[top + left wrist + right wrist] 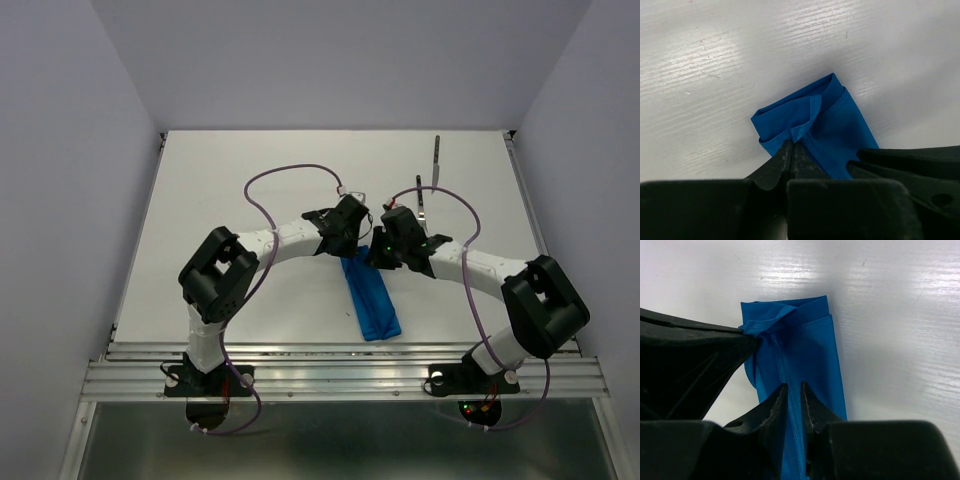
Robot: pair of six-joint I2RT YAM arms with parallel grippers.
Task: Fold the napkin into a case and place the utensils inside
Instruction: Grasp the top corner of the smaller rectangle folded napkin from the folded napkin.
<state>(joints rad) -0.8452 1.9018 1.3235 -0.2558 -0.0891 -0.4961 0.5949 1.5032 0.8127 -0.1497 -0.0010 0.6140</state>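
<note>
Royal-blue napkin, folded to a narrow strip, flaps layered at far end; by table's near edge, right of centre. Far end pinched in left gripper; right gripper fingers a slit apart astride centre crease, hold unclear.

The napkin is soft matt cloth with stitched hems and loose creases. The table is smooth and white with a low sheen; close up it shows fine streaks and small scuffs. The left gripper and right gripper are matt black plastic, faintly grainy. At one o'clock from the napkin the fork is bright metal, the knife beyond it duller grey. At six o'clock runs a ribbed bare-metal rail.
</note>
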